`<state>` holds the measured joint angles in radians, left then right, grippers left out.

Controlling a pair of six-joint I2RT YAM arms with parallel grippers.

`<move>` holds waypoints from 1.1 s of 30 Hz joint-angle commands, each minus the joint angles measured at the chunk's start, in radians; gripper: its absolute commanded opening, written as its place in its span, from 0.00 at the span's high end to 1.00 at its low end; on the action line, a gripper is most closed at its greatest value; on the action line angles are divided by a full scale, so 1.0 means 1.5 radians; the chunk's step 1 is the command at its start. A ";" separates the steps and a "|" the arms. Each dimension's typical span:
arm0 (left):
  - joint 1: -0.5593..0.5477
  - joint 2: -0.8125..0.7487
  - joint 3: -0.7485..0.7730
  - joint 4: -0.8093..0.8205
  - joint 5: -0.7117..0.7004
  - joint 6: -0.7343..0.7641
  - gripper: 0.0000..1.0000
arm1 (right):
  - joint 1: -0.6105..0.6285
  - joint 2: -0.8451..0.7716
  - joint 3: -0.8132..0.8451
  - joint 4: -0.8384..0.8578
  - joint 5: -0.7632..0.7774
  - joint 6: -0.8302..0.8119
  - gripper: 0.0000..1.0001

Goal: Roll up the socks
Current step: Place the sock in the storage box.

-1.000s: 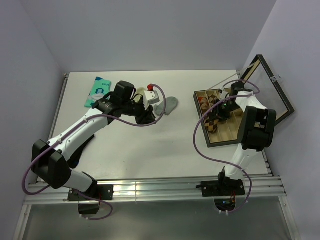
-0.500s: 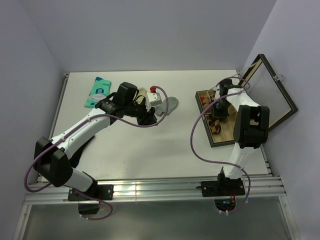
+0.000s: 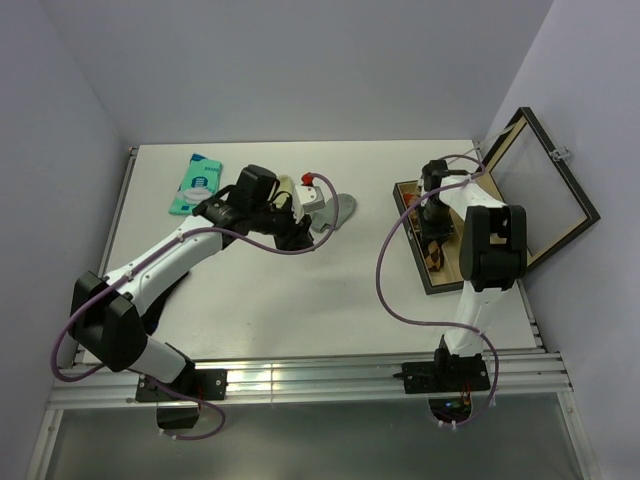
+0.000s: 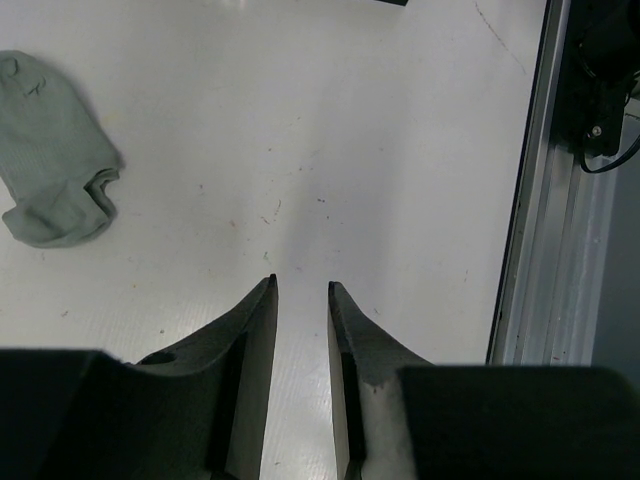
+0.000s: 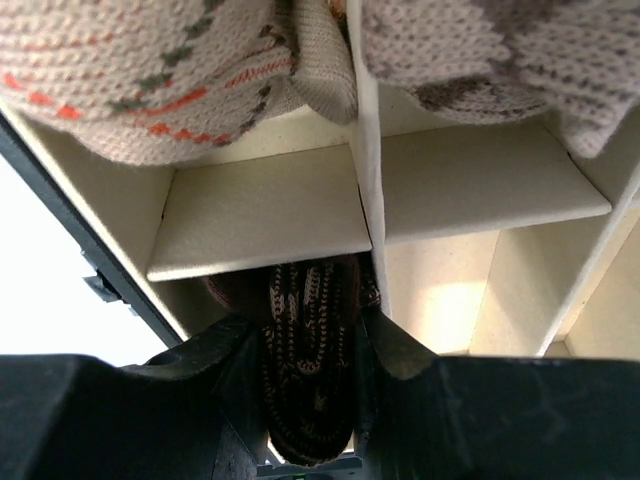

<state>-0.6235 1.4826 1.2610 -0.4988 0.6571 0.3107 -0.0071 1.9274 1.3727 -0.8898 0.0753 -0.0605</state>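
Note:
A plain grey ankle sock (image 3: 340,210) lies flat on the table at the back centre; it also shows in the left wrist view (image 4: 55,150). My left gripper (image 3: 303,232) hovers just beside it, its jaws (image 4: 300,283) a little apart over bare table, with nothing between them. My right gripper (image 3: 437,232) is over the wooden box (image 3: 450,280) and is shut on a rolled dark-brown patterned sock (image 5: 305,370) above a cream compartment. Other knitted socks (image 5: 150,80) fill the compartments beyond.
A teal-and-white packet (image 3: 195,183) lies at the back left. The box's lid (image 3: 545,195) stands open against the right wall. A dark cloth (image 3: 165,295) lies partly hidden under my left forearm. A metal rail (image 4: 545,200) borders the table.
My right arm has turned at the wrist over the box with the sock roll, and the box has shifted a little. My left gripper has barely moved.

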 commanded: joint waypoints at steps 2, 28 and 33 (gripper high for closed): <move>-0.005 0.005 0.023 -0.005 -0.010 0.013 0.69 | 0.023 0.037 0.023 -0.013 -0.022 0.039 1.00; -0.005 0.016 -0.015 -0.003 -0.067 0.038 0.69 | 0.022 -0.119 -0.074 0.095 0.027 0.174 0.31; -0.004 0.017 -0.015 -0.006 -0.070 0.043 0.69 | 0.021 -0.138 -0.079 0.097 0.055 0.187 0.24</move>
<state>-0.6254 1.5036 1.2346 -0.5053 0.5571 0.3550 0.0128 1.7756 1.2591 -0.7723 0.1349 0.1753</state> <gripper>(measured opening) 0.308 0.731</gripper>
